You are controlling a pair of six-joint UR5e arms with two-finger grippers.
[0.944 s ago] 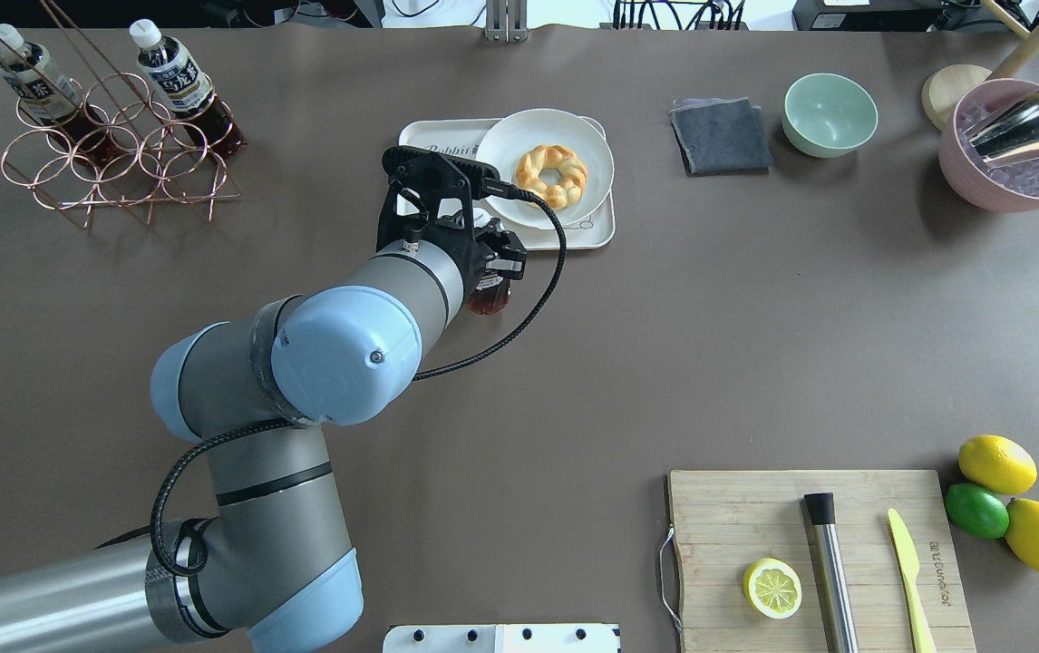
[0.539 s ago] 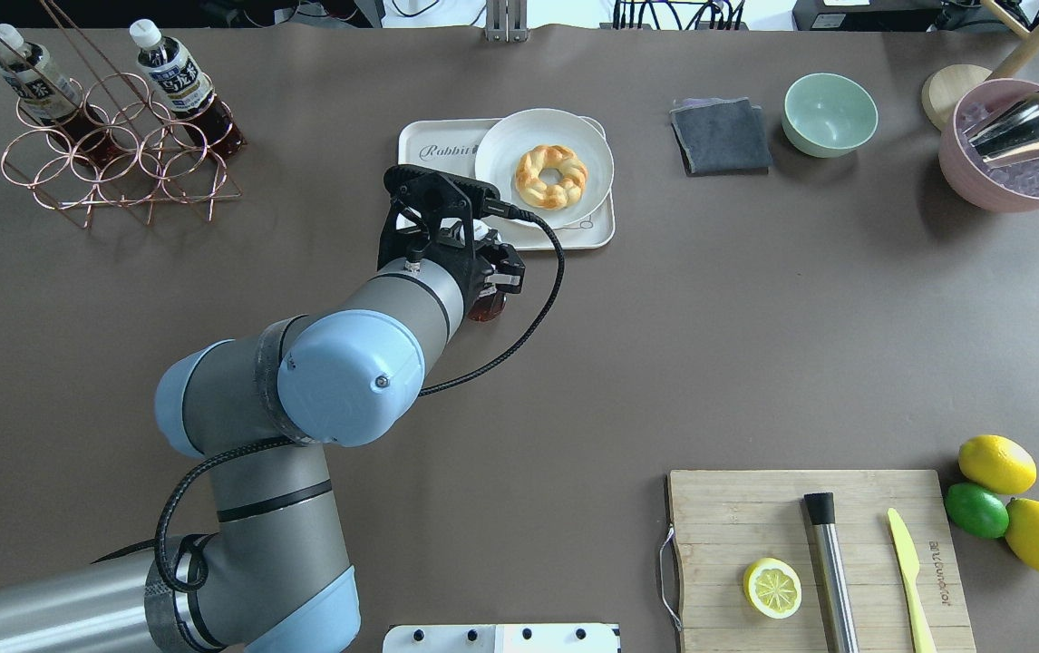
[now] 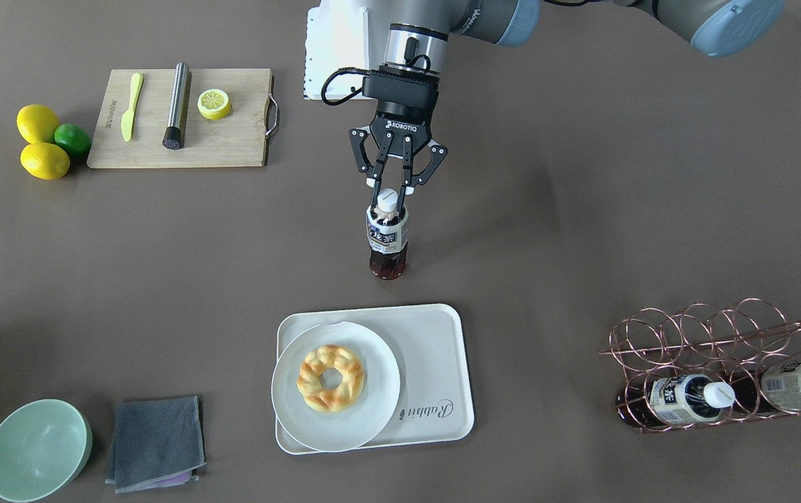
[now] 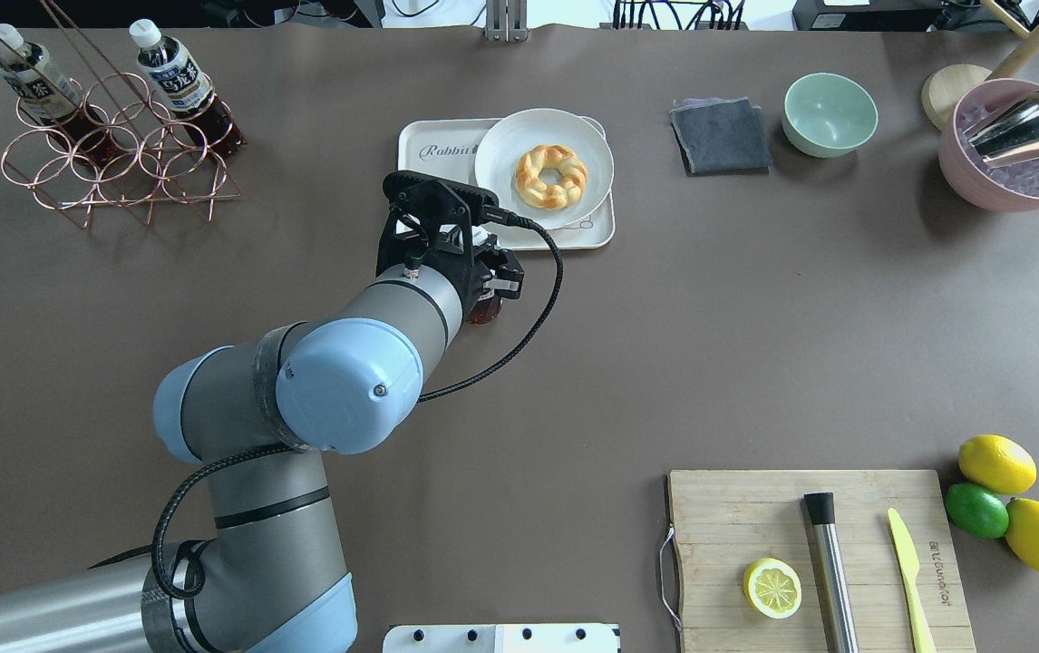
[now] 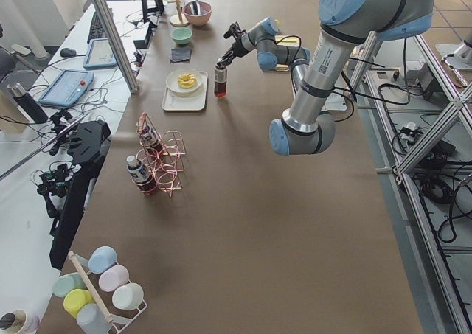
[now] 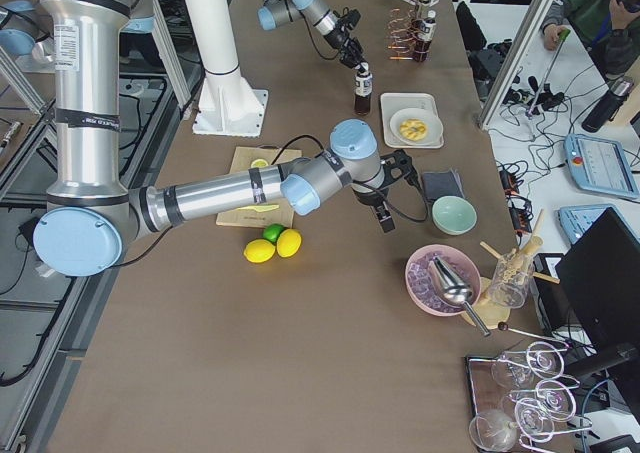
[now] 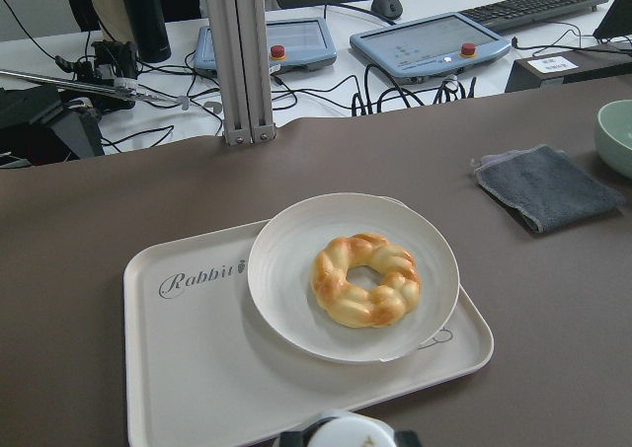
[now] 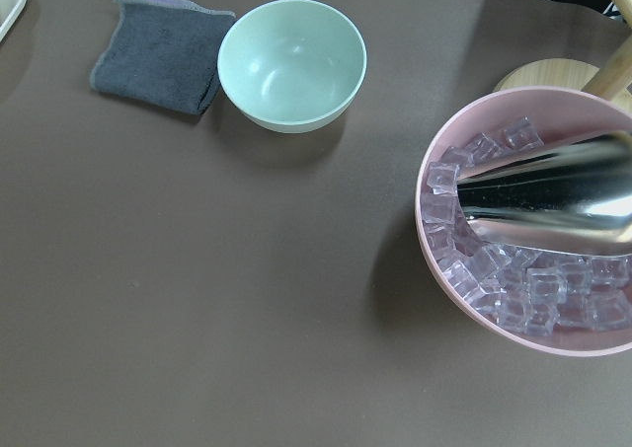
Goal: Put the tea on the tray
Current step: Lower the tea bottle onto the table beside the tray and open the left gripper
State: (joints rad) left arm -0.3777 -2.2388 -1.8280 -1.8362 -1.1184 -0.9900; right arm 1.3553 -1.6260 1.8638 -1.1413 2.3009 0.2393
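Front view shows the left gripper (image 3: 388, 190) pinching the tea (image 3: 387, 237) by its cap; overhead hides that. Right gripper (image 6: 386, 218) fingers: wide open. One tray (image 3: 442, 328), two racked bottles (image 3: 680, 399).

Your tea (image 3: 387, 241) is a small clear bottle of dark brown liquid with a white cap and a white-and-navy label. You'll see it upright, its cap pinched by the left hand (image 3: 388, 190). It is just on the robot's near side of the tray (image 3: 435, 342), not on it. Whether its base touches the worktop (image 3: 582, 209) can't be told. The tray is cream-white with rounded corners and lies flat, with "Rabbit" in grey script. From overhead, a round plate (image 3: 381, 377) fills its right half.
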